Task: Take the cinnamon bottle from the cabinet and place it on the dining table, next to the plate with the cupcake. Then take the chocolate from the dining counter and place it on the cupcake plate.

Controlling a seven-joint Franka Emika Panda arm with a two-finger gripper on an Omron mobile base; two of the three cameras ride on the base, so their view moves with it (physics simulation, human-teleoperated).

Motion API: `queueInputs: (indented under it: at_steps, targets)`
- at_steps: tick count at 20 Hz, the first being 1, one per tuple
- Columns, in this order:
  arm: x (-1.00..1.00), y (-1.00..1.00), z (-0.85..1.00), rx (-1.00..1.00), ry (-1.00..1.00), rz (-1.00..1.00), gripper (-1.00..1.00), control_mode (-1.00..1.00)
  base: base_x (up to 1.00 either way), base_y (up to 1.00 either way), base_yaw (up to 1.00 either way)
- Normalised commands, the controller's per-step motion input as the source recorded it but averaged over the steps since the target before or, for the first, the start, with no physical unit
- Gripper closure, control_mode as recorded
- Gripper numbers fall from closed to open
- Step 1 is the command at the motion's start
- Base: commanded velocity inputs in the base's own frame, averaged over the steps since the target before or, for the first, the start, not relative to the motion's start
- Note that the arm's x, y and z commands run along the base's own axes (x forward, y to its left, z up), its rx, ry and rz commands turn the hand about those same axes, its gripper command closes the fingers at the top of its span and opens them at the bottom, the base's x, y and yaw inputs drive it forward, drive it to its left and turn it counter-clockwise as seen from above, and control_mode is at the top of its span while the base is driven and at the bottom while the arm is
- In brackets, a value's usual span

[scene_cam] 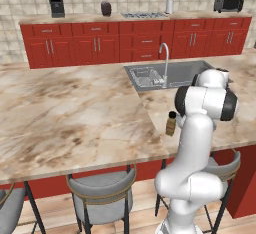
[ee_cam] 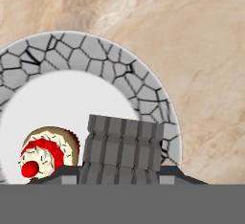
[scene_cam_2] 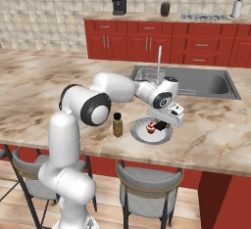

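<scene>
1. The small slim tan-brown cinnamon bottle with a black cap (scene_cam_2: 117, 125) stands upright on the long beige, brown-veined marble dining table (scene_cam_2: 44, 91), just beside the small round light-grey plate (scene_cam_2: 140, 134). The first half of the task therefore looks done.
2. The tiny cupcake with a tan-brown wrapper and red-swirled cream top (scene_cam_2: 151, 128) sits on the plate; in the hand view it lies at the lower left (ee_cam: 47, 155), on the plate's smooth white centre inside a crackle-patterned grey rim (ee_cam: 119, 65).
3. The two-finger gripper (scene_cam_2: 166, 123) hangs low over the plate, pointing down, right of the cupcake. This suits a drop onto bare plate rather than onto the cake.
4. A ribbed dark-grey rectangular block (ee_cam: 122, 146) sits between the fingertips in the hand view. It is probably the chocolate, held in narrow jaws, though its grey colour leaves some doubt.
5. The next step is likely a short descent and release clear of the cupcake.
</scene>
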Motion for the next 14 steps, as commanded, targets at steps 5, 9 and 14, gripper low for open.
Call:
queueInputs:
  at_steps: [5, 9, 14]
  targets:
    - [-0.01, 0.0, -0.02, 0.0, 0.0, 0.0, 1.0, -1.0, 0.0, 0.0, 0.0]
    - [0.01, 0.0, -0.03, 0.0, 0.0, 0.0, -1.0, -1.0, 0.0, 0.0, 0.0]
    - [0.11, 0.0, 0.0, 0.0, 0.0, 0.0, -1.0, -1.0, 0.0, 0.0, 0.0]
